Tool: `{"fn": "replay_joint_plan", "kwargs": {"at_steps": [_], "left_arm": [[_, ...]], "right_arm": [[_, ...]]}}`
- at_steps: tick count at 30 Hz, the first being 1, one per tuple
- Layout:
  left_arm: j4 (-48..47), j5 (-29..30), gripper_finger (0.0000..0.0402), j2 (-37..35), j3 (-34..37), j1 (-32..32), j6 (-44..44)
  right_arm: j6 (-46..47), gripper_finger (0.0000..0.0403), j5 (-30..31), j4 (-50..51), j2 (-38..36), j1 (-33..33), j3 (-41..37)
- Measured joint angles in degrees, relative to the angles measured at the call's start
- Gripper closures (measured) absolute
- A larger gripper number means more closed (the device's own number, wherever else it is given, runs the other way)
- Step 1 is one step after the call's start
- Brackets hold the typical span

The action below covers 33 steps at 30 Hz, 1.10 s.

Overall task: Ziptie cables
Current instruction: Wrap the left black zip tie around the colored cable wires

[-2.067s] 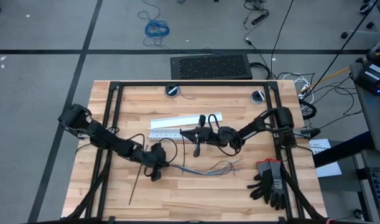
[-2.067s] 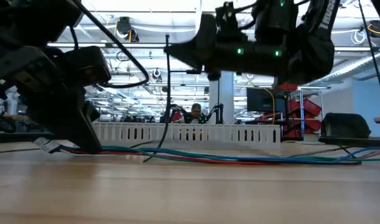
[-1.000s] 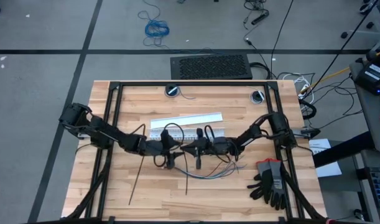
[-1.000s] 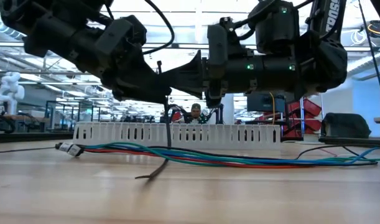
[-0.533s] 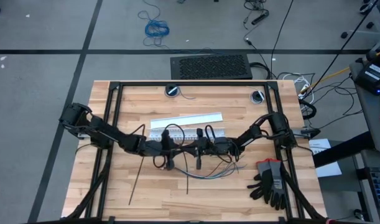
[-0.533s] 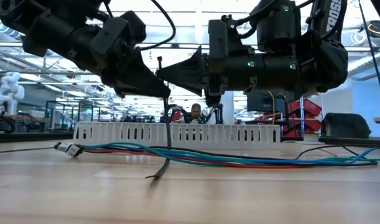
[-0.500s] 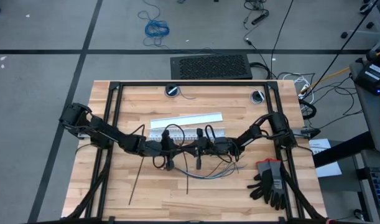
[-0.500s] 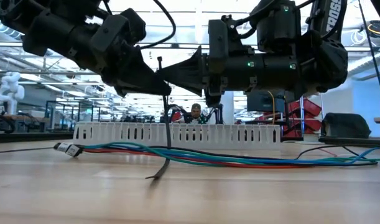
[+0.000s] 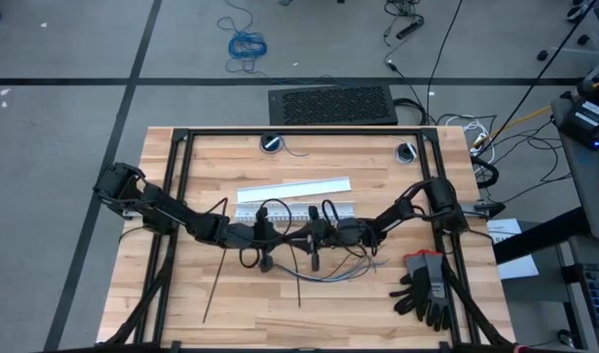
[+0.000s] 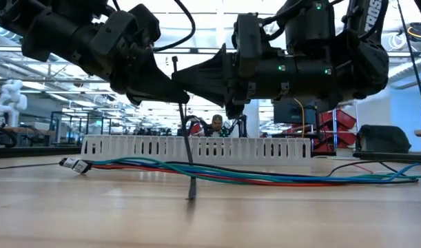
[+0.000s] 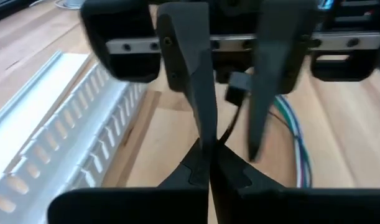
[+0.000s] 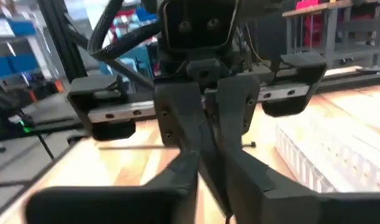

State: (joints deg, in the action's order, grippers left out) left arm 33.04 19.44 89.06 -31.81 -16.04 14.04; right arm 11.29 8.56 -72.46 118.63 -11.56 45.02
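Two grippers meet nose to nose above mid-bench. The left gripper, spread a second ago, is now pressed together on a ziptie that hangs upright, its tip on the bench; the right gripper has begun spreading, so the handover looks nearly done. Just right lie the cables. A second ziptie lies near-left.
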Motion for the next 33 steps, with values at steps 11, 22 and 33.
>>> {"fn": "replay_joint_plan", "kwargs": {"at_steps": [11,22,33], "left_arm": [[-3.29,1.85,0.0401,-0.09,-0.13,-0.65,4.78],[4.02,4.71,0.0401,9.14,-1.32,-6.25,18.56],[1.59,1.75,0.0401,16.68,-13.20,-9.58,21.46]], "right_arm": [[-13.49,0.0244,23.32,40.30,-17.07,-10.25,-2.58],[8.05,0.0255,6.15,45.98,-19.58,-21.46,-2.34],[10.64,0.0256,0.87,46.61,-15.09,-24.19,-1.41]]}}
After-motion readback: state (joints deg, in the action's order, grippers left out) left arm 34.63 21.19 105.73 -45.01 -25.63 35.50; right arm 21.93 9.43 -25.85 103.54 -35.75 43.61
